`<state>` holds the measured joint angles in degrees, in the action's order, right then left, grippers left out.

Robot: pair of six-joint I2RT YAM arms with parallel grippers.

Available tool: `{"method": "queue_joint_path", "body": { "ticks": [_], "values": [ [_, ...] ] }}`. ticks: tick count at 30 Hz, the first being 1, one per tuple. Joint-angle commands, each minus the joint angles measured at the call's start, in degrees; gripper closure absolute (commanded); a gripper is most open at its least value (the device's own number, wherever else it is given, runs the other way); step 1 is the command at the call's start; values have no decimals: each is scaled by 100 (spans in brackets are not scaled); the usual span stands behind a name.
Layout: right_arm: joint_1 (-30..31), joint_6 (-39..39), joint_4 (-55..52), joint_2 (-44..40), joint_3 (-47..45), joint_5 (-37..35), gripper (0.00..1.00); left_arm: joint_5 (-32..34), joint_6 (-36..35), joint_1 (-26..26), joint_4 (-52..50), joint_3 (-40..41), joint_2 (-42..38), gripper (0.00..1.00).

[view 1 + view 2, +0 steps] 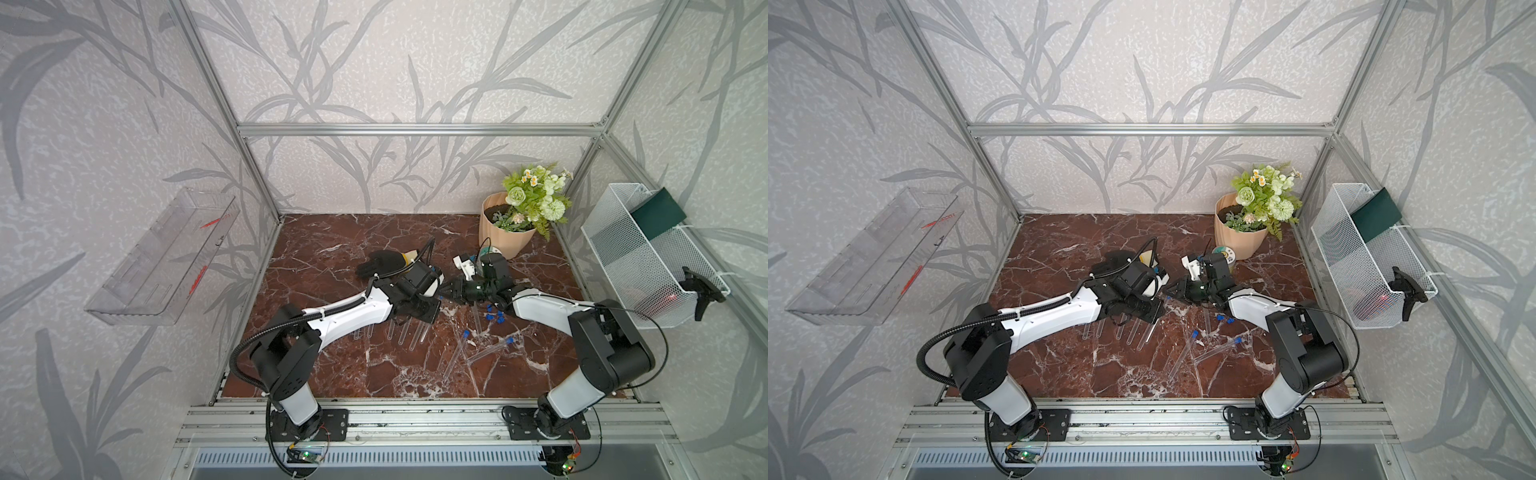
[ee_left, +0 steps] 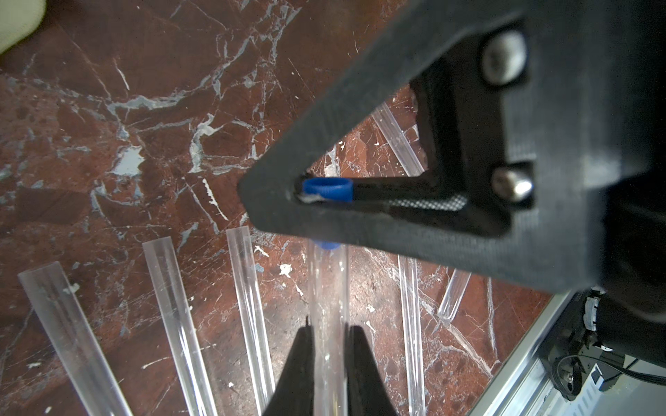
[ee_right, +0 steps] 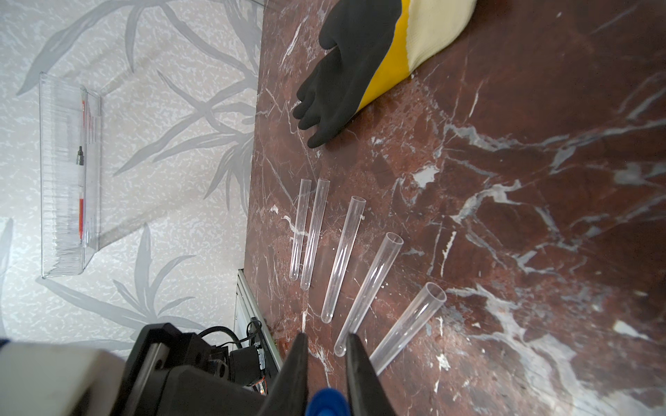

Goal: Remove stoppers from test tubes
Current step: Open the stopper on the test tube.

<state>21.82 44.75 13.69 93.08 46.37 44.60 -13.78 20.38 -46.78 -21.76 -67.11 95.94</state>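
Left gripper [image 2: 329, 331]: jaws clamped on a test tube [image 2: 328, 288], above the tabletop [image 2: 108, 108].
Right gripper [image 3: 326, 336]: jaws clamped on the blue stopper [image 3: 328, 401] at that tube's mouth.
Surroundings: black glove [image 3: 342, 72] behind; loose stoppers [image 1: 490, 316] and capped tubes [image 1: 457, 353] near the right arm [image 1: 540, 307].
Obstruction: left arm [image 1: 353, 311] covers the mouths of five open tubes [image 3: 342, 255] in both top views; right wrist view shows them whole.

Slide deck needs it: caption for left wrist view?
Left tool holds a test tube, right tool pinches its blue stopper, uncapped tubes lie on the table.

Loose test tubes [image 1: 1181, 356], blue stoppers [image 1: 1228, 321], marble tabletop [image 1: 1079, 232]
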Motion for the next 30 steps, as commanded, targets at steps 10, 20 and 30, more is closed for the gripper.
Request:
{"method": "queue_joint_path", "body": {
  "ticks": [10, 20, 30],
  "values": [
    [41, -39, 54, -35, -40, 105, 87, -15, 10, 29, 121, -140, 44, 86],
    [42, -32, 63, -62, -34, 100, 92, -19, 22, 25, 111, -126, 39, 86],
    [-72, -46, 16, -71, 195, 5, 94, 5, -19, 29, -8, -110, 13, 86]
  ]
}}
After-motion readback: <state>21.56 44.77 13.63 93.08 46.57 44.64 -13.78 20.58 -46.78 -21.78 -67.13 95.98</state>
